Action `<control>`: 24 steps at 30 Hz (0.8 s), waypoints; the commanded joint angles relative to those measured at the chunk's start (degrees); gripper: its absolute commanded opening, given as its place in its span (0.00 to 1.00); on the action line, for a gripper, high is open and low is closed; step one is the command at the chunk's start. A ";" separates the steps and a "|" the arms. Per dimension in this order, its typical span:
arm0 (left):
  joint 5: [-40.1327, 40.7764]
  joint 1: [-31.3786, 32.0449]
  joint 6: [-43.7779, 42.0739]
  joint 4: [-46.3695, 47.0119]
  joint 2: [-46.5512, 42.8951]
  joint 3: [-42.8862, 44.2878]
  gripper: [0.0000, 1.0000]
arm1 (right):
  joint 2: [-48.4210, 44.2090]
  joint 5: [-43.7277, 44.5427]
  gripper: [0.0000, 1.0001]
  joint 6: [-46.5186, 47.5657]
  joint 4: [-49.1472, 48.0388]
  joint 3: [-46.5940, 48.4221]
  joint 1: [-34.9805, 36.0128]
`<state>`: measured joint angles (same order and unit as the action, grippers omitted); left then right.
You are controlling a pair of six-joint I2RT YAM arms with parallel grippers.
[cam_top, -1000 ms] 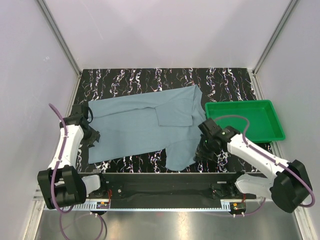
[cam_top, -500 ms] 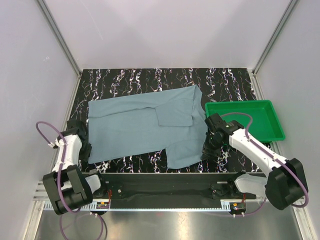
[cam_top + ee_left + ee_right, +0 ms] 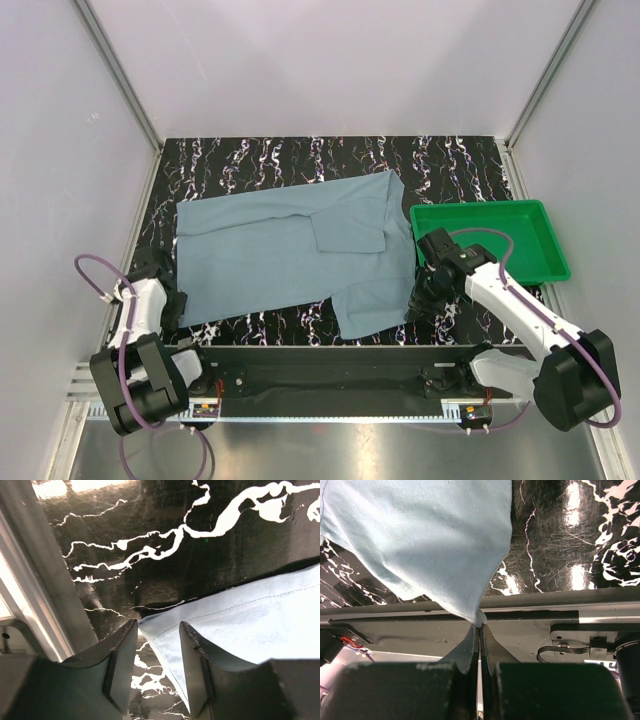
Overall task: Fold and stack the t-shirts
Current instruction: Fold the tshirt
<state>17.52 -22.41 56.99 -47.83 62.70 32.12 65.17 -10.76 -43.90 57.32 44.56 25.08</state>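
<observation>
Right wrist view: the right gripper [image 3: 479, 630] is pinching a hem corner of the blue-grey t-shirt [image 3: 420, 540], jaws clenched on the cloth, probably to carry that edge over for a fold. In the left wrist view, the left gripper [image 3: 156, 666] is hovering with fingers parted, straddling the opposite corner at its 12 o'clock. The t-shirt is lying spread on the marbled table [image 3: 440, 165], at 9 o'clock from the green tray [image 3: 545, 262].

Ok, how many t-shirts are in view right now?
1. The blue-grey t-shirt lies spread across the table, left of the green tray, its near right corner pinched by the right hand. Any under it would be hidden.
</observation>
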 commanded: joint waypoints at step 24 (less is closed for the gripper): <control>1.99 -1.14 3.05 0.64 5.07 -0.66 0.00 | -2.15 -1.19 0.00 4.61 2.26 2.64 -2.58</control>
<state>16.29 -22.57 61.69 -46.15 66.39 31.75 64.95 -11.68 -41.10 57.41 44.62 22.98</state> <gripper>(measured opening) 0.042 0.011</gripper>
